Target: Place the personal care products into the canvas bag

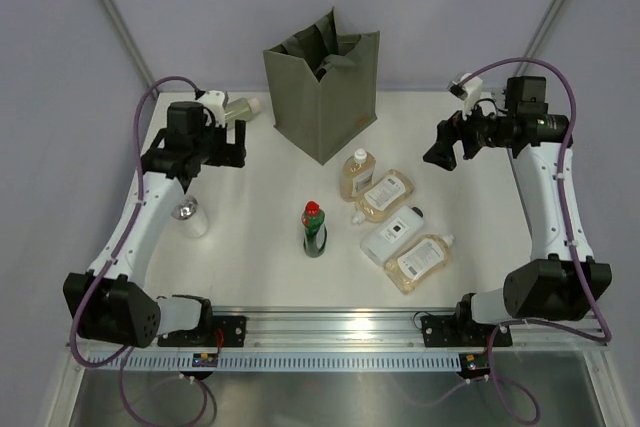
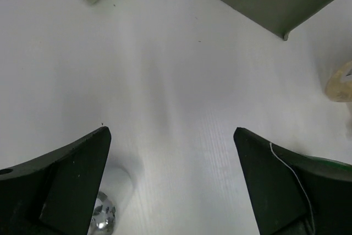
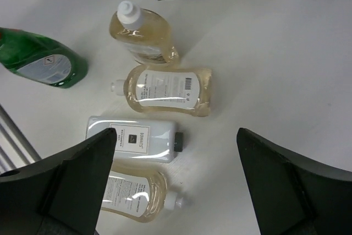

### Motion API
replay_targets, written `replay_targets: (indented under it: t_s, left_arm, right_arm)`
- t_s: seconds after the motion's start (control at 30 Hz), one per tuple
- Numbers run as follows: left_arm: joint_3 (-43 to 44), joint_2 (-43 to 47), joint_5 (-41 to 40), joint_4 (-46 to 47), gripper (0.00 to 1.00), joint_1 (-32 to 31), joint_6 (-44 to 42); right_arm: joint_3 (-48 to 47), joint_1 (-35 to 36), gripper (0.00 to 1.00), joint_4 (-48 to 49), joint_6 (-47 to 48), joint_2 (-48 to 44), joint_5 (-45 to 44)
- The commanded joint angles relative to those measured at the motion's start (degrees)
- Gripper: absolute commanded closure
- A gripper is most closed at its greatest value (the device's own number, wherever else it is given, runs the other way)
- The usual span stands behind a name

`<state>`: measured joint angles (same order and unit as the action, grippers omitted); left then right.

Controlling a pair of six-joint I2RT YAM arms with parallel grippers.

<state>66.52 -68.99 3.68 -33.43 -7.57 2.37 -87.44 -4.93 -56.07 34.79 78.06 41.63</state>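
Far left first: the left tool (image 1: 238,144) hangs near the counter's (image 1: 260,257) far-left corner, jaws spread wide, nothing in them. A pale clear bottle (image 1: 237,107) lies just beyond it towards the far edge. A second pale bottle (image 1: 190,217) sits on its near side by the left edge. Both look like this arm's pickings.

Centre, at the far edge, the canvas bag (image 1: 322,97) stands upright with its mouth open. In front of it is the green red-capped bottle (image 1: 314,229), then three amber bottles (image 1: 420,259) and the flat white bottle (image 1: 392,234), clustered right of centre.

The right tool (image 1: 437,147), equally wide and empty, hovers just right of that cluster, pointing left, so it's clearly the nearer arm. From its wrist, the labelled amber bottle (image 3: 165,89) lies ahead with its long axis running finger to finger. I reckon the wrist needs a turn to grip across its width.
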Motion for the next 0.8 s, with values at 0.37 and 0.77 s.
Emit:
replay_targets:
  t_s: [0.37, 0.77]
  left_arm:
    - [31.1, -39.8, -2.4, 7.1, 0.01, -0.5, -28.1]
    - [51.6, -63.8, -7.9, 14.5, 0.01, 2.7, -25.5]
  right_arm:
    - [-7.8, -0.1, 0.01, -3.8, 10.0, 15.2, 15.1]
    - [-6.7, -0.2, 0.0, -1.9, 7.5, 16.9, 14.7]
